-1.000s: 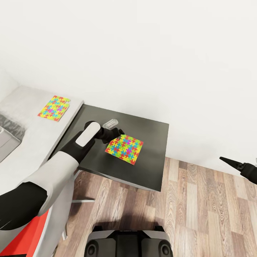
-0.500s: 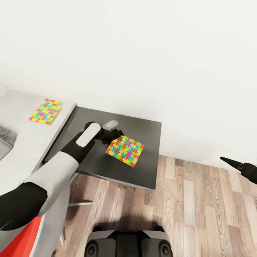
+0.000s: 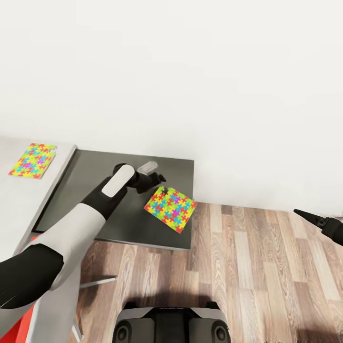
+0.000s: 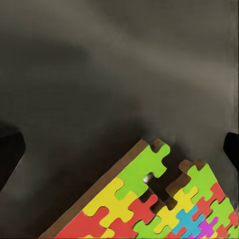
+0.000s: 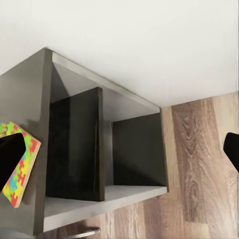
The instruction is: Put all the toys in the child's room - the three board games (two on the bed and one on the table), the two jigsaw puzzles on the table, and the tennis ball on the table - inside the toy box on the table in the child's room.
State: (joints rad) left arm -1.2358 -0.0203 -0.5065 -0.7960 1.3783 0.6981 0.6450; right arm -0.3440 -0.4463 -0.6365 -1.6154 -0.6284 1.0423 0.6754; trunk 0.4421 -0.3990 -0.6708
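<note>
One jigsaw puzzle (image 3: 170,208) lies on the table's dark grey wing (image 3: 114,214), and its right corner hangs just over the wing's edge. My left gripper (image 3: 161,183) is open at the puzzle's far corner. In the left wrist view the puzzle's corner (image 4: 144,199) sits between the wide-apart fingers (image 4: 10,154). The second jigsaw puzzle (image 3: 32,160) rests on the light grey table top (image 3: 24,205) at the left. Out at the right over the floor, my right gripper (image 3: 312,219) is open, and from there the puzzle (image 5: 20,179) shows on the wing's top. The toy box, board games, tennis ball and bed are out of view.
A white wall stands right behind the table. The wing's side has open dark shelves (image 5: 132,149). Wood floor (image 3: 257,267) spreads to the right and front. A red object (image 3: 16,328) sits low at the left beside my base (image 3: 171,326).
The view has swung right, so the table sits further left in the picture. The puzzle stayed at my left gripper and slid across the wing to its right edge.
</note>
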